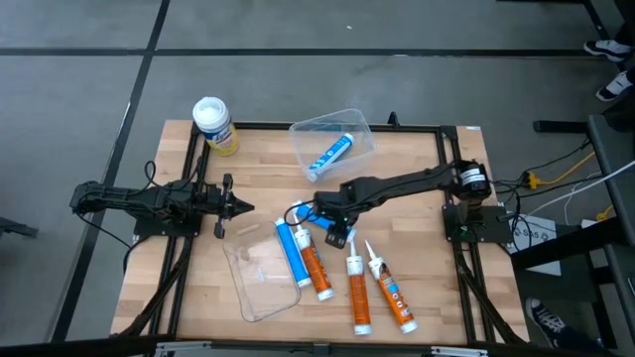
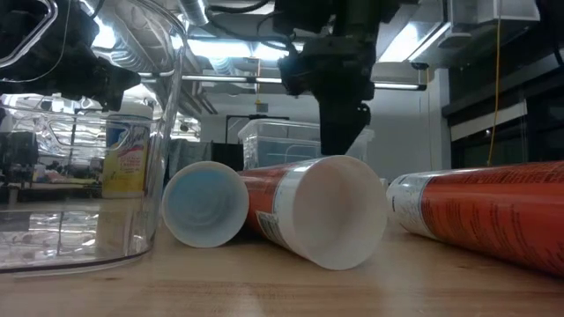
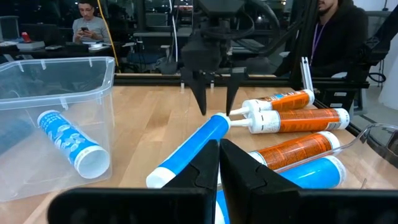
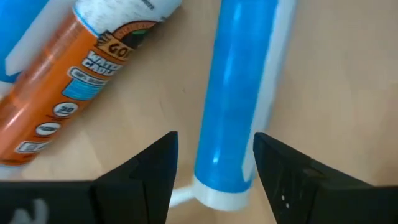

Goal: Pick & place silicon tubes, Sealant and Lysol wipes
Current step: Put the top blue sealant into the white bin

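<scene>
A slim blue tube lies flat on the wooden table near its middle. My right gripper points steeply down over it, open, one finger on each side of the tube near one end, touching nothing. The left wrist view shows the same gripper above that tube. Another blue tube and three orange tubes lie toward the near edge. The yellow Lysol wipes canister stands upright at the far left corner. My left gripper waits shut and level at the left.
A clear bin at the far middle holds a blue tube lying on its bottom. A second clear bin sits at the near left beside the tubes. People sit and stand in the room beyond the table.
</scene>
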